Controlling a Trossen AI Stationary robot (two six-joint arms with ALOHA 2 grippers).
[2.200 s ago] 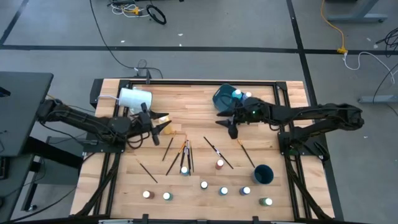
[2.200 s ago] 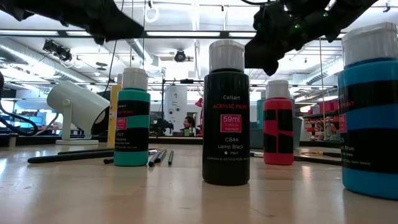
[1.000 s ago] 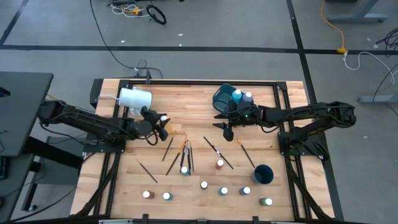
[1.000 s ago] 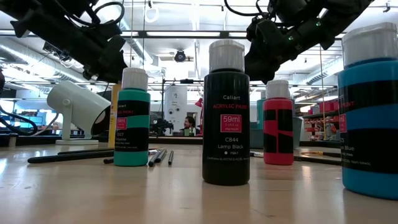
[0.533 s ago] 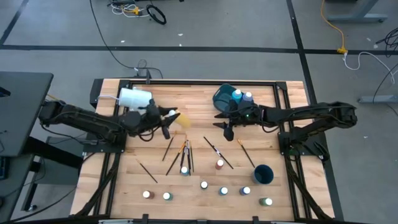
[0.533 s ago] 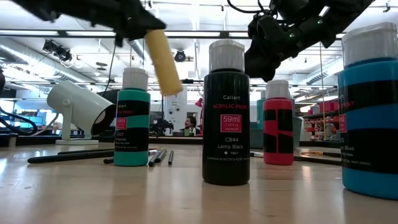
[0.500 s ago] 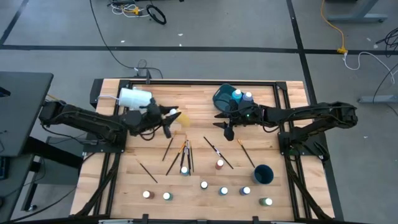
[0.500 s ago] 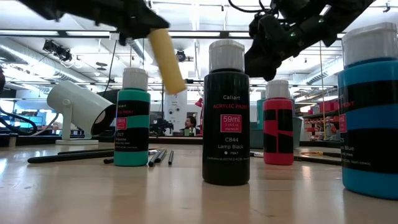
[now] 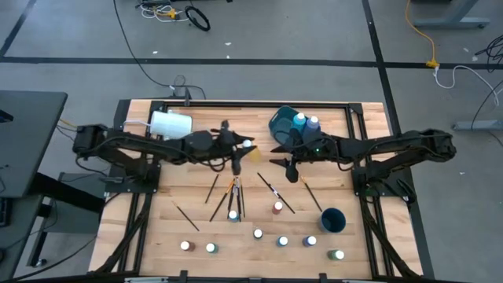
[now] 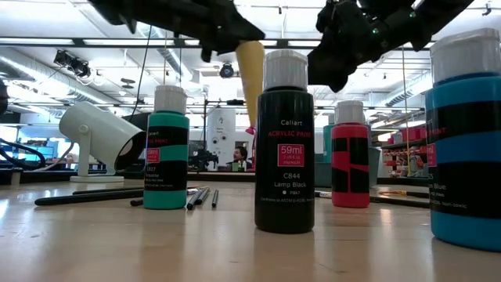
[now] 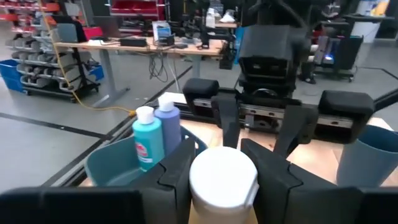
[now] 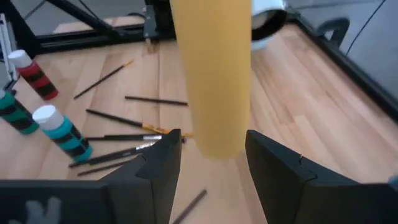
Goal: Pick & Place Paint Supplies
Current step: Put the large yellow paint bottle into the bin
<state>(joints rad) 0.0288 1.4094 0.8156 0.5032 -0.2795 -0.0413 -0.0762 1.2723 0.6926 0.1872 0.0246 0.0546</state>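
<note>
My left gripper (image 9: 240, 149) (image 11: 222, 163) is shut on a tall yellow bottle (image 9: 255, 154) with a white cap and holds it in the air over the table's middle. In the low view the yellow bottle (image 10: 250, 70) hangs under my left gripper (image 10: 215, 27). My right gripper (image 9: 291, 167) (image 12: 211, 155) is open, just right of the bottle. In the right wrist view the yellow bottle (image 12: 211, 74) shows ahead, between the two fingers, apart from them. Small paint bottles (image 9: 258, 233) stand along the near edge. Several thin brushes (image 9: 233, 196) lie flat mid-table. My left gripper pinches the yellow bottle by its white cap (image 11: 222, 180) between the two fingers, one on each side. The fingers come from the table's left, nearly level. The bottle is lifted clear and hangs below the fingers, cap uppermost, its body a little tilted (image 10: 252, 78).
A blue bin (image 9: 284, 124) at the far edge holds a teal bottle (image 9: 299, 118) and a lavender one (image 9: 313, 122). A white lamp stands far left. A dark blue cup (image 9: 332, 220) stands near right. Bare wood lies between brushes and bin.
My left gripper has lifted the yellow bottle off the table's left part and carried it to the middle, up to my right gripper. The bottle, tipped on the way, now hangs closer to upright. My right gripper has stayed about where it was, open.
</note>
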